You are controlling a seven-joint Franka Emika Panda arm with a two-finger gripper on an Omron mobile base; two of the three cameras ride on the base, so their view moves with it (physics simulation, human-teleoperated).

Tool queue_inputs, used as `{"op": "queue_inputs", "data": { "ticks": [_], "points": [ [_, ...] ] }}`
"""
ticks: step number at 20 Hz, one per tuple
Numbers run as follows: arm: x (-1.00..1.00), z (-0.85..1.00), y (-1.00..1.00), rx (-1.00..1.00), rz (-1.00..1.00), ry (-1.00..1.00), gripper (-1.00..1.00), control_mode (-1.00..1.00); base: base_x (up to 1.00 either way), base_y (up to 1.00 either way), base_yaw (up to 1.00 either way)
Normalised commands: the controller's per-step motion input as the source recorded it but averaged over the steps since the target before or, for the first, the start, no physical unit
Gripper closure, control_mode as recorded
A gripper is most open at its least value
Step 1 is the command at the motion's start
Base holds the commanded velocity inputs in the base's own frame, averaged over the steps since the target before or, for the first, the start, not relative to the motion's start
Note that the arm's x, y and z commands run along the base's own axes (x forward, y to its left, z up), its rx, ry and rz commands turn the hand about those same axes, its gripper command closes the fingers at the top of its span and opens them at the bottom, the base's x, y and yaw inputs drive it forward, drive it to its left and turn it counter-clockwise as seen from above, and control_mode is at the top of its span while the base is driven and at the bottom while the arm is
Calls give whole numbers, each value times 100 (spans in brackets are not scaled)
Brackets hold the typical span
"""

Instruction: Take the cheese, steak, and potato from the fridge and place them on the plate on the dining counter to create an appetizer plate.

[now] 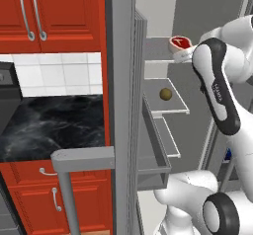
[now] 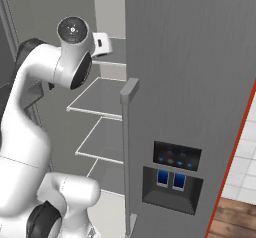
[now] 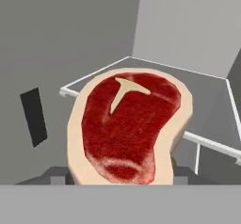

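Note:
The steak, a raw-red slab with a tan fat rim and a white mark, stands tilted up between my fingertips. My gripper is shut on it, just over the white edge of an upper shelf. From the left base view, the steak is at the tip of my gripper, high inside the open fridge. One shelf lower lies the potato, a round olive-brown ball. The cheese, the plate and the dining counter are out of view.
The fridge's open left door with its bins stands close to my arm's left, its handle low in front. The shut right door carries the dark dispenser panel. Red cabinets and a black counter lie left.

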Motion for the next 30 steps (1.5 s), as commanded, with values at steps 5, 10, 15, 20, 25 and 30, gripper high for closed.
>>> {"op": "queue_inputs", "data": {
  "ticks": [5,10,15,20,25,30],
  "points": [
    [-100,3,-2,-1,0,-1,100,-100,0,0,0],
    [0,0,0,0,0,0,100,100,-100,0,0],
    [0,0,0,0,0,0,100,100,-100,-11,0],
    [0,0,0,0,0,0,100,100,-98,-59,0],
    [0,0,0,0,0,0,100,100,-54,-99,0],
    [0,0,0,0,0,0,100,100,-34,-100,0]
  ]
}}
